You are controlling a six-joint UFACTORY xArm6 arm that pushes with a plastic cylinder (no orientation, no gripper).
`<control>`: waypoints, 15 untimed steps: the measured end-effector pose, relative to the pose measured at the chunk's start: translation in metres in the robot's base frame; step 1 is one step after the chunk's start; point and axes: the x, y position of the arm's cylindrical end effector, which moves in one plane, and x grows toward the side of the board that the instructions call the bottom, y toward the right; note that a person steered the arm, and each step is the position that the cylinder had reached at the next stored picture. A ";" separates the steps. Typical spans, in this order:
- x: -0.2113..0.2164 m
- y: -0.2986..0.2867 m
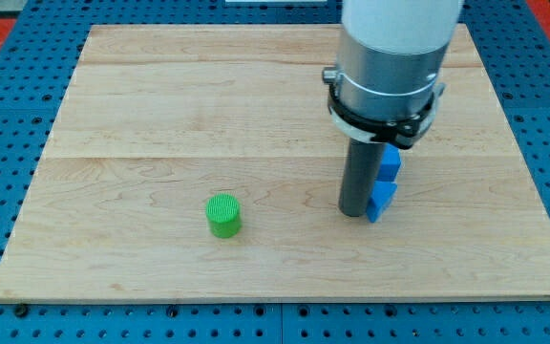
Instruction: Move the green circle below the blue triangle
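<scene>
A pale wooden bench (pixel 160 115) made of joined planks sits on a blue pegboard surface (pixel 8 315) that frames it on all sides. A green circle (pixel 223 215), a short ribbed cylinder, stands alone on the bench, left of centre and toward the view's bottom. Well apart from it, to the view's right, the robot arm (pixel 390 57) comes down from the view's top, its upper part cut off by the frame edge. There is no pincer; the arm ends in a dark rod, and my tip (pixel 353 213) rests on the bench. Just to the tip's right, touching or nearly touching the rod, is a blue block (pixel 384 186). The rod and arm collar hide much of it, so its shape cannot be made out clearly.
</scene>
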 end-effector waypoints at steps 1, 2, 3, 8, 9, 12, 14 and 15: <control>0.000 0.023; 0.010 -0.007; 0.067 -0.072; 0.037 -0.062; 0.056 -0.107; 0.098 0.008; 0.093 0.075; 0.070 0.096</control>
